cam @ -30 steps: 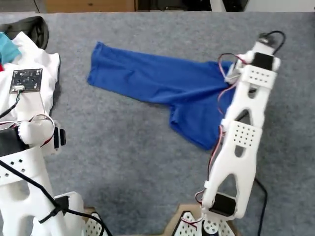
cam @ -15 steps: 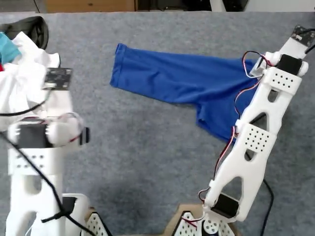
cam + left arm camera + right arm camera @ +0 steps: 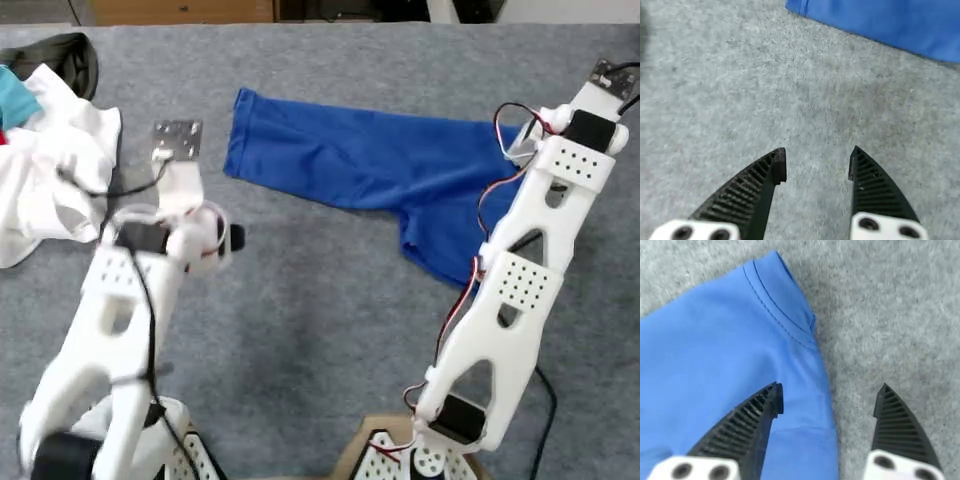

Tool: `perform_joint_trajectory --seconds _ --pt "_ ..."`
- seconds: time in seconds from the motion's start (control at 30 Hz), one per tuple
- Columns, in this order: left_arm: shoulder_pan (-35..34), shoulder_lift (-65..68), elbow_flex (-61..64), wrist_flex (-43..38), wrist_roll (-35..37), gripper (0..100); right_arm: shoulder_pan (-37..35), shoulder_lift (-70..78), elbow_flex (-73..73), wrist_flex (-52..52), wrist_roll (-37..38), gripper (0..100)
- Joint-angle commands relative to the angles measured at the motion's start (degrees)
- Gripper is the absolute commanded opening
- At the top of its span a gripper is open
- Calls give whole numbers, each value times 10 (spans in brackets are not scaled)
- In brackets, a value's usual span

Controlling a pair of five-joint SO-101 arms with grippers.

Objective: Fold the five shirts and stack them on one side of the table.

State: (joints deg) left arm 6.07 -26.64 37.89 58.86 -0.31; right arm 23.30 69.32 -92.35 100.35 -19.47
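A blue shirt (image 3: 370, 160) lies spread across the far middle of the grey table, one end at the left and the wider part by the right arm (image 3: 520, 270). My right gripper (image 3: 830, 392) is open, straddling the edge of the blue shirt (image 3: 715, 340) near a stitched hem, one finger over cloth and one over carpet. My left gripper (image 3: 817, 165) is open over bare carpet, a little short of the blue shirt (image 3: 890, 20). The left arm (image 3: 150, 250) stands between the shirt's left end and a pile of shirts.
The pile at the far left has a crumpled white shirt (image 3: 50, 170), a teal one (image 3: 15, 95) and a dark one (image 3: 70, 55). Grey carpet (image 3: 300, 330) covers the table; the near middle is bare.
The left arm has swung right from the white pile towards the blue shirt's left end. The blue shirt and the right arm shifted right a second ago, then kept still.
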Motion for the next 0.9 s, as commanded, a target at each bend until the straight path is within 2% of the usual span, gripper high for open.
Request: perform_joint_trajectory --seconds 0.0,0.27,0.43,0.7,0.87 --pt "-8 135 -151 -11 31 217 14 -78 -31 17 -6 296" --pt "-17 365 -432 79 148 216 33 -153 -24 18 -3 296" --pt "-33 473 -542 89 193 216 60 -185 -24 20 33 296" --pt "-48 617 -664 94 200 201 102 -191 -24 20 62 296" --pt "-47 672 -739 135 201 196 101 -190 -22 20 62 296"
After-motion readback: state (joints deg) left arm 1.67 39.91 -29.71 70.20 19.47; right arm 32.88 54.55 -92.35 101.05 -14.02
